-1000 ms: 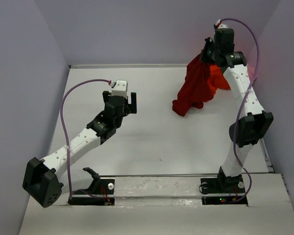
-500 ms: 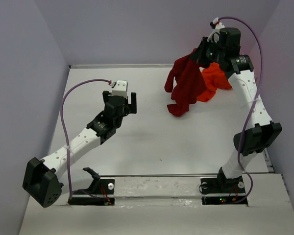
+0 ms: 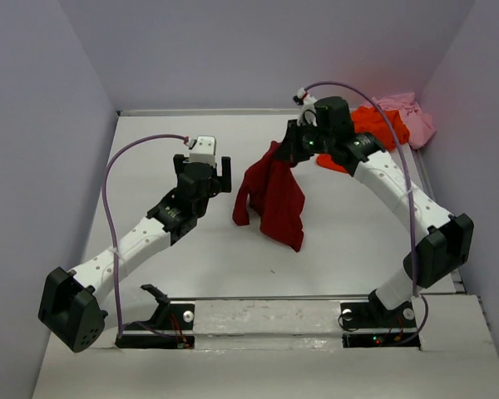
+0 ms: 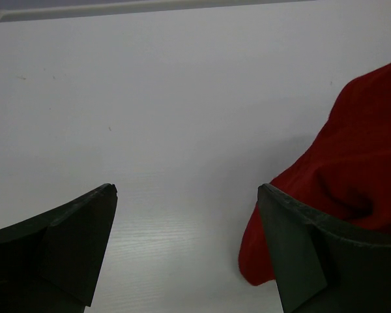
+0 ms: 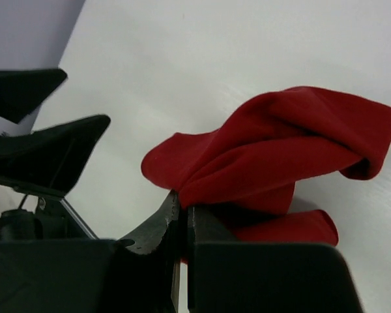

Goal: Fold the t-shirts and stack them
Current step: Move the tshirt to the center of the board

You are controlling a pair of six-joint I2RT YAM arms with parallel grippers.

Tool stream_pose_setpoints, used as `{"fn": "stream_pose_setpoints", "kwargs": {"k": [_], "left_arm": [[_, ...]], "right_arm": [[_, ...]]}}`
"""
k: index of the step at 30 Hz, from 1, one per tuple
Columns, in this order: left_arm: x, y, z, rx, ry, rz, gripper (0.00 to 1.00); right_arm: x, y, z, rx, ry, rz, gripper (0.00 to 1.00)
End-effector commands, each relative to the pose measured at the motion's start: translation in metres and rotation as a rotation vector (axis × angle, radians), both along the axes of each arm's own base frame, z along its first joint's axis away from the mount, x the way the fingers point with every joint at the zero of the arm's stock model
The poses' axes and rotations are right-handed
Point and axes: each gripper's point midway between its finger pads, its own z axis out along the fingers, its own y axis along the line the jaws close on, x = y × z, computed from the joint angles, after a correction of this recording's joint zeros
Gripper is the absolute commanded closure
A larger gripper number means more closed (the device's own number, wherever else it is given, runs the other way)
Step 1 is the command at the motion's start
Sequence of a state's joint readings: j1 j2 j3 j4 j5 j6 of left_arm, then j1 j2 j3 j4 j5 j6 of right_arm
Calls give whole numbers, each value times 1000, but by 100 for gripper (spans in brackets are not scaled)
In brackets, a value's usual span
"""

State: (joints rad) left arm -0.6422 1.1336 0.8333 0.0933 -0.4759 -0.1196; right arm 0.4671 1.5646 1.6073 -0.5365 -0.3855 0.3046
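Since the earlier frames the R arm has swung from upper right of the frame to top centre, bringing the dark red t-shirt point(image 3: 274, 195) w/ it. The L arm has not moved.

The R gripper point(image 3: 289, 155) is pinched tight on a fold of the red cloth; in its wrist view the jaws nearly meet on the fabric. The shirt hangs crumpled from that pinch, its long axis running from top centre down toward the middle of the overhead view. Whether its low end touches the bench point(image 3: 341, 241) can't be told.

The L gripper point(image 3: 224, 173) sits left of centre, spread wide, holding nothing.

Key relation: the shirt lies just to the picture-right of the L gripper, w/ one sleeve drooping nearest it. In the L wrist view, red cloth fills the right edge, behind the right-hand finger and not btwn the fingers. The L gripper is the nearer free one, so taking a second corner prob. falls to it.

The orange t-shirt point(image 3: 374, 125) and pale pink t-shirt point(image 3: 407, 116) lie heaped in the upper right corner, touching, unfolded.
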Motion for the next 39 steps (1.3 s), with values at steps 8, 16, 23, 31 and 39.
{"fn": "stream_pose_setpoints", "kwargs": {"k": [8, 16, 23, 31, 39], "left_arm": [[2, 3, 30, -37, -83, 19, 1], [1, 2, 32, -40, -86, 16, 1], [0, 4, 35, -43, -96, 18, 1], [-1, 4, 37, -48, -102, 17, 1], [-2, 4, 38, -48, -104, 15, 1]], "right_arm": [[-2, 64, -113, -67, 165, 39, 100], [55, 5, -137, -354, 81, -286, 22], [100, -65, -153, -529, 101, -576, 22], [128, -110, -186, -583, 161, -695, 23], [145, -138, -224, -594, 248, -715, 24]]}}
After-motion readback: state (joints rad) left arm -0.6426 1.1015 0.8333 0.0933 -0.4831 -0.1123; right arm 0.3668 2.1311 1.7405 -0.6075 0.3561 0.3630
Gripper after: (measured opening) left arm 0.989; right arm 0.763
